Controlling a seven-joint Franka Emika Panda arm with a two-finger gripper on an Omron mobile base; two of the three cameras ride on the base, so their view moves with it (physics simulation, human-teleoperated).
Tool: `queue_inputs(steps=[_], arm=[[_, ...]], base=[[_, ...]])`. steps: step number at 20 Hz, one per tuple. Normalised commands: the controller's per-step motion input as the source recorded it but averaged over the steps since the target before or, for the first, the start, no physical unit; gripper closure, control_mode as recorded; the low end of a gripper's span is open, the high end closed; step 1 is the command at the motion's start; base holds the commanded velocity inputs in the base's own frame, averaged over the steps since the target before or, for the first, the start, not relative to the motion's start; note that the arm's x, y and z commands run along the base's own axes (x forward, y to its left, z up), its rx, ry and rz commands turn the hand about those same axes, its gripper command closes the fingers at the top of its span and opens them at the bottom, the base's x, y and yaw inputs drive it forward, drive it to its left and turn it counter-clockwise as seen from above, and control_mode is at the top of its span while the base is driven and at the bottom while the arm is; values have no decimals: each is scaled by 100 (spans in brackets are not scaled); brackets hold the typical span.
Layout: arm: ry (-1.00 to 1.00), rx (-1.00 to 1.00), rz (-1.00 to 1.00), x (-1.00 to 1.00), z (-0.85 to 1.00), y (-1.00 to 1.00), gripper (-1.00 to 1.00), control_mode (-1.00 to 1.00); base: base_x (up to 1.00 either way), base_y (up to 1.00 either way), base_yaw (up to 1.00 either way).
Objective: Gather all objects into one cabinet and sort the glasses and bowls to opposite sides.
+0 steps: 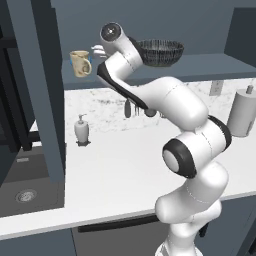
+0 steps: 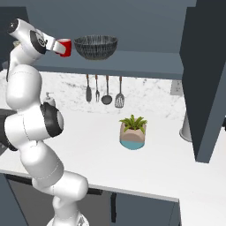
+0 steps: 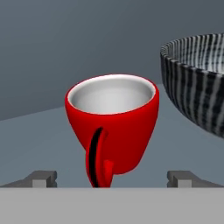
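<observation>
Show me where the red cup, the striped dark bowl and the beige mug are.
red cup (image 3: 114, 131): hand view, front wall.
striped dark bowl (image 2: 96, 47): right base view, outer wall.
beige mug (image 1: 79, 63): left base view, side of body.

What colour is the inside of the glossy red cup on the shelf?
The glossy red cup is white to pale grey inside, clearest in the hand view.

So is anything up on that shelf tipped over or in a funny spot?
Nothing is tipped or spilled. The red cup, beige mug and dark striped bowl all stand upright on the cabinet shelf. One thing for the sorting: the red cup stands right beside the bowl, not apart from it. The open gripper faces the cup.
</observation>
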Motion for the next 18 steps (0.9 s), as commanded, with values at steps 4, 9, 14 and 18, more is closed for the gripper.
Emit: queue_inputs(steps=[4,9,14,18], arm=[[0,0,0,14,0,4,-100,-100],[0,0,0,10,0,0,-100,-100],[0,0,0,7,0,0,-100,-100],[0,0,0,0,0,0,-100,-100]], base=[[0,0,0],[0,0,0],[0,0,0],[0,0,0]])
